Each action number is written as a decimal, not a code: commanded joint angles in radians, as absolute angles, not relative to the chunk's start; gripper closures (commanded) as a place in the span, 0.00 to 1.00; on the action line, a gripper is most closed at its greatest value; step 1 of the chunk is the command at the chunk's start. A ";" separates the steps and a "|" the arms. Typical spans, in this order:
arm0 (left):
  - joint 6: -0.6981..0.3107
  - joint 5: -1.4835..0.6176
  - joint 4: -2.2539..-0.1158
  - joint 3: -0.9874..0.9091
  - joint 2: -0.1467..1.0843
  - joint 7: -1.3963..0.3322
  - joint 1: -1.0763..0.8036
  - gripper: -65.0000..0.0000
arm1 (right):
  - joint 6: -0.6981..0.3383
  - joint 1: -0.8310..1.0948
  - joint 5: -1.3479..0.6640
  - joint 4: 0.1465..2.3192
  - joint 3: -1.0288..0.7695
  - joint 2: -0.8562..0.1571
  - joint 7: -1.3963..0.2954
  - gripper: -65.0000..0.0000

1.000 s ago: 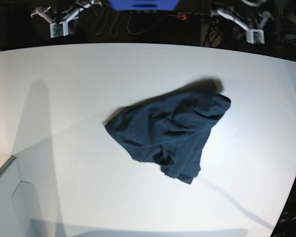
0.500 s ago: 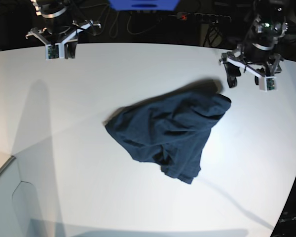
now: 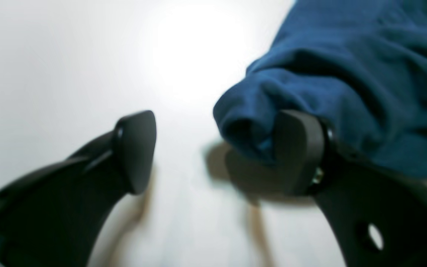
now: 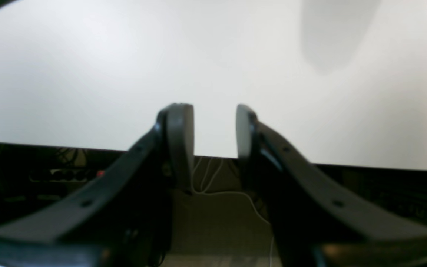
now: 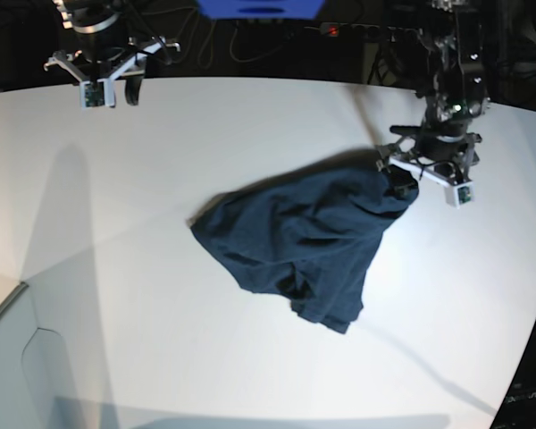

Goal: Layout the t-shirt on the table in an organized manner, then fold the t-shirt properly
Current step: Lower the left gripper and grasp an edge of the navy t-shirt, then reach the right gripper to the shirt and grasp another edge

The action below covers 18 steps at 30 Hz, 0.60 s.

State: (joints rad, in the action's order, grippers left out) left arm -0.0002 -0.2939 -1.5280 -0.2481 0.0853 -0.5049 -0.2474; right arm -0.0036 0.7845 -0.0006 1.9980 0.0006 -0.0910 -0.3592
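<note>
A dark background crowded with cables and equipment is seen behind the far edge of the table point(image 5: 143, 268), whose smooth white top fills nearly the whole base view and is bounded at the back by a curved rim. Soft shadows are cast across its left part.

The t-shirt point(image 5: 304, 241), dark navy blue and without print, is found slightly right of the table's middle. It is not laid flat: it lies bunched in a wrinkled heap, broad at the lower left and drawn to a narrower bundle at the upper right.

The left gripper point(image 5: 422, 176) is positioned at that upper right end of the garment, low over the table. In the left wrist view its jaws are seen spread wide, with bare tabletop between them. A rolled fold of the cloth point(image 3: 347, 74) is seen just above and behind the right-hand finger point(image 3: 298, 148); whether the cloth is touched by it cannot be told from the blurred picture. Nothing is gripped.

The right gripper point(image 5: 107, 88) is held at the far left edge of the table, well apart from the shirt. In the right wrist view its jaws are seen parted by a moderate gap, released and holding nothing, with white tabletop beyond and cables below the edge.
</note>
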 commanded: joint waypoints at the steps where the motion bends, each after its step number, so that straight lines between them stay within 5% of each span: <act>1: -0.005 -0.300 -1.531 -0.246 0.082 -0.495 -0.236 0.29 | -0.005 0.796 0.001 2.012 -0.002 -0.094 -0.341 0.69; 4: -0.005 -0.300 -1.524 -0.246 0.077 -0.495 -0.225 0.48 | -0.005 0.792 0.001 2.012 -0.002 -0.094 -0.341 0.69; 9: -0.005 -0.300 -1.581 -0.254 0.047 -0.495 -0.231 1.00 | -0.005 0.769 0.001 2.017 -0.001 -0.094 -0.341 0.69; 18: -0.007 -0.300 -1.782 -0.400 0.050 -0.493 -0.358 1.00 | -0.007 0.581 0.001 2.012 0.090 -0.127 -0.343 0.69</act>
